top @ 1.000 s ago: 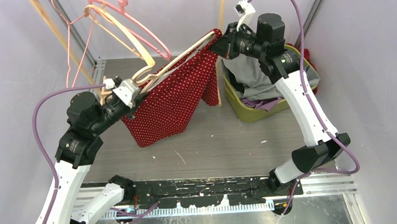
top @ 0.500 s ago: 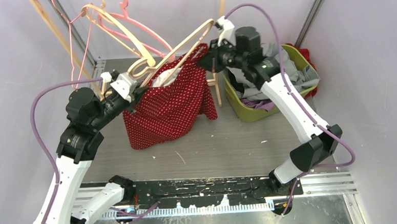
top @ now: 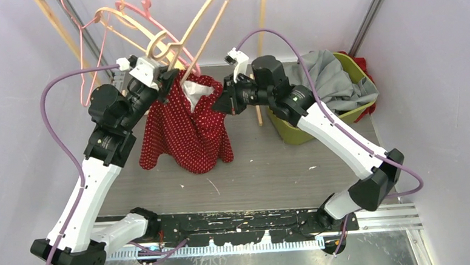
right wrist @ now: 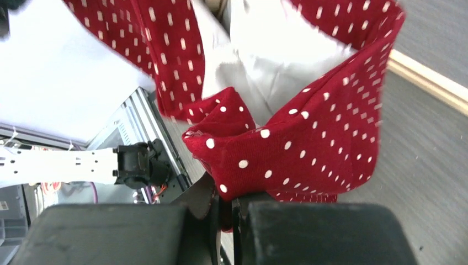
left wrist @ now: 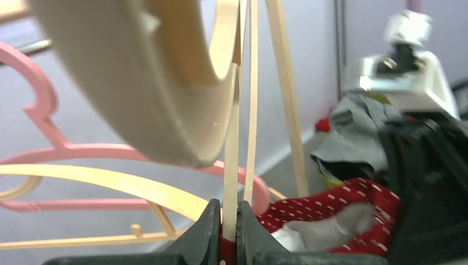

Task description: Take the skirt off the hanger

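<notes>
The red skirt (top: 187, 132) with white dots and a white lining hangs bunched between my two arms above the table. My left gripper (top: 168, 81) is shut on the cream wooden hanger (top: 199, 22), whose bars stick up and to the right; red cloth also sits between the fingers. In the left wrist view the hanger bar (left wrist: 232, 165) runs up from the closed gripper (left wrist: 228, 221). My right gripper (top: 219, 103) is shut on a fold of the skirt; the right wrist view shows the gripper (right wrist: 226, 207) pinching the skirt (right wrist: 287, 154).
Pink and cream hangers (top: 102, 24) hang on a wooden rack at the back left. A green bin (top: 317, 125) with grey and red clothes stands at the back right. A thin wooden post (top: 263, 22) rises behind the right gripper.
The left gripper rose and swung the hanger upright. The right gripper moved left and down with the skirt's edge. The skirt went from spread along the hanger to hanging bunched.
</notes>
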{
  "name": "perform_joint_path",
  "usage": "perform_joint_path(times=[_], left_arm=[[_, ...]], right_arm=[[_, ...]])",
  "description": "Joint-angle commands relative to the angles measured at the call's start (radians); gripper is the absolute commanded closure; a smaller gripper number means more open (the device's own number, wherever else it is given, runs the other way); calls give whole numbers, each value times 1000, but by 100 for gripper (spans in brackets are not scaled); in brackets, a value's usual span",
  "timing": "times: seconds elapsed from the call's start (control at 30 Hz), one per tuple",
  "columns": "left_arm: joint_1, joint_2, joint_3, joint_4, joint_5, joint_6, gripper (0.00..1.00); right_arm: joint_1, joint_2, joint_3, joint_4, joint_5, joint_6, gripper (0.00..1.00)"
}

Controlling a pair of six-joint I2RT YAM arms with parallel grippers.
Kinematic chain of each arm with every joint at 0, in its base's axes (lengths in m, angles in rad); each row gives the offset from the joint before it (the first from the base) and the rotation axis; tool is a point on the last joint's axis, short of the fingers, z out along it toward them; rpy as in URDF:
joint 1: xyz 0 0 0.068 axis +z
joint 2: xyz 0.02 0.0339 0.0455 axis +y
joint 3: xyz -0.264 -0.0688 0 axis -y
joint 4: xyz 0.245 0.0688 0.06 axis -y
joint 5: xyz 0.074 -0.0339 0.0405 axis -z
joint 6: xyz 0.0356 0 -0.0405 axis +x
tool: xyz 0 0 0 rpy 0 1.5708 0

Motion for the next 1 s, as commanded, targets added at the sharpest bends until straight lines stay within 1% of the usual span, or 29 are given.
perform_joint_path(times=[0.0,0.07,0.2,0.3,0.4,0.43,0.5,0.57,0.63,0.7,0.73,0.83,0.97], left_arm=[[4,20,-14,373,-129,-79,100],[4,53,15,425,-170,-105,100],[-3,97,48,529,-200,-131,100],[-3,112,67,540,-192,-145,100],[-4,85,62,534,-169,-190,100],[-4,71,61,513,-148,-204,100],[-3,33,68,429,-56,-216,100],[-4,-14,63,343,20,-240,100],[-4,-71,28,278,59,-249,100],[-4,-131,0,180,113,-214,100],[-4,-156,1,105,148,-185,100],[-4,-230,8,-61,161,-149,100],[-4,-312,-21,-152,157,-155,100]], right_arm=[[38,-104,-74,49,29,43,99],[63,-110,-103,37,44,44,99],[88,-137,-169,13,85,51,99],[96,-170,-231,4,97,65,99],[102,-207,-300,-33,138,58,99],[102,-221,-327,-38,152,57,99],[102,-240,-349,-65,176,40,99],[102,-252,-320,-122,212,1,99],[102,-255,-283,-180,263,-47,99],[102,-253,-242,-240,315,-102,99],[102,-249,-220,-276,353,-125,99],[102,-242,-177,-364,455,-180,99],[102,-265,-187,-368,553,-185,99]])
